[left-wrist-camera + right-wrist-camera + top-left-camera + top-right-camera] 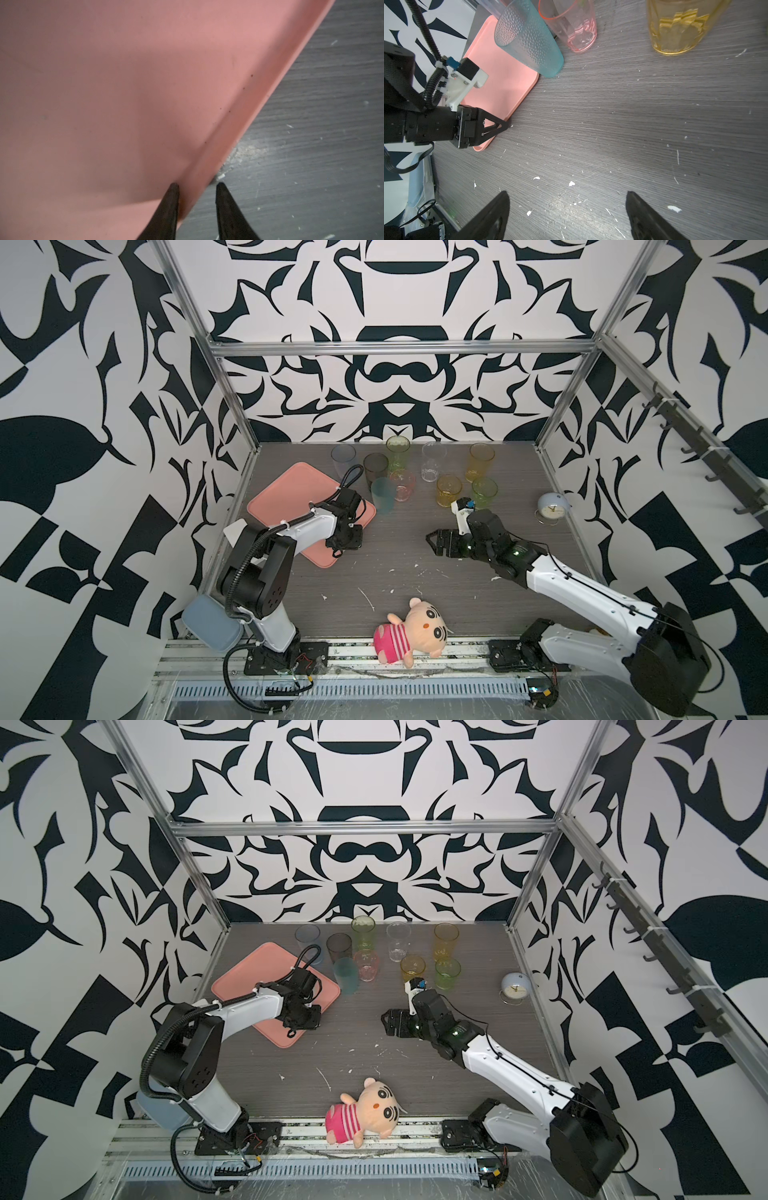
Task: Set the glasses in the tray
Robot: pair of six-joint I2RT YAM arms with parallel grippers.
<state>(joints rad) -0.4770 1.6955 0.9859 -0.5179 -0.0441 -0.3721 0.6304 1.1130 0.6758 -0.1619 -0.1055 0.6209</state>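
Jaws astride the rim of the tray [104,83], no glass in it yet.
Jaws of your left gripper [197,185] stand narrowly apart over the tray's rim, clamping nothing yet; the right gripper [568,193] gapes empty above the tabletop [612,124]. All nine glasses [434,462] stand outside. Drag the tray and its corner could tip the teal glass [382,495] just beside it.

Showing smooth matt plastic on the tray [104,83], catching light on the dimpled, frosted teal tumbler [529,41], gleaming glossy and faceted on the pink tumbler [577,31] and amber tumbler [675,31], looking matt, wood-grained, white-flecked across the tabletop [612,124], seeming soft cloth on the doll [411,626].
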